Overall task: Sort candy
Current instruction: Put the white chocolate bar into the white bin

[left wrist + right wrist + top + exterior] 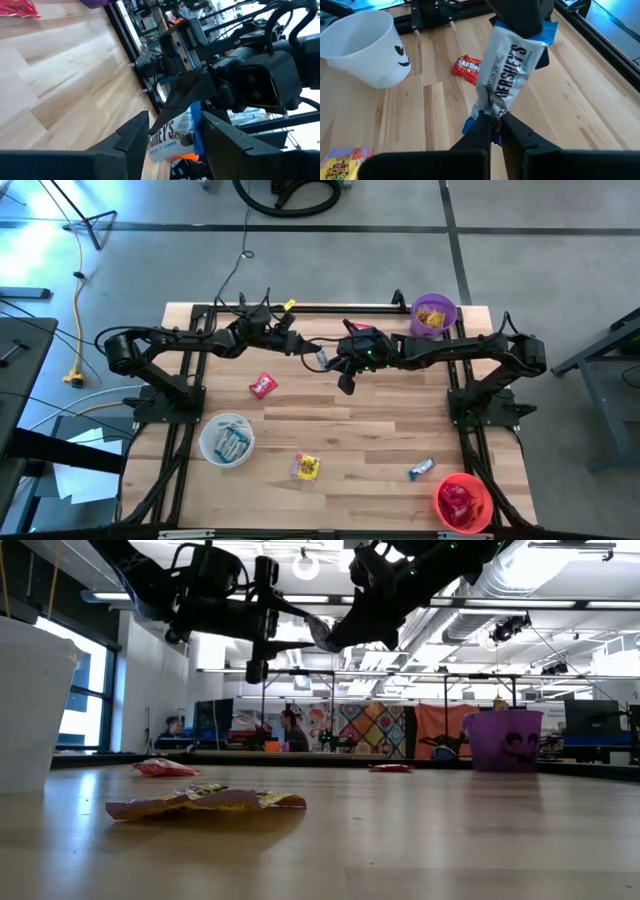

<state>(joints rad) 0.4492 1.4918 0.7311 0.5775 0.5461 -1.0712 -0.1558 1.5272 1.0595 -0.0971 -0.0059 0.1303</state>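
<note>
In the high view the left gripper [303, 345] sits just left of centre in the upper half of the frame, above the wooden table [350, 450]; its fingers [132, 135] stand apart on either side of a white and blue candy bar [507, 70], without pressing it. Right of it, at centre, the right gripper [345, 380] has its fingers together, clamped on the other end of that same bar, which hangs in the air between the 2 arms.

Lower left is a white bowl [227, 440] with light blue candy inside. A red candy [263, 386] lies left of centre, a yellow candy [306, 467] in the lower middle, and a blue candy [421, 470] lower right. A purple bowl [433, 315] holding yellow candy stands upper right, and a red bowl [462, 502] with red candy sits at the bottom right
</note>
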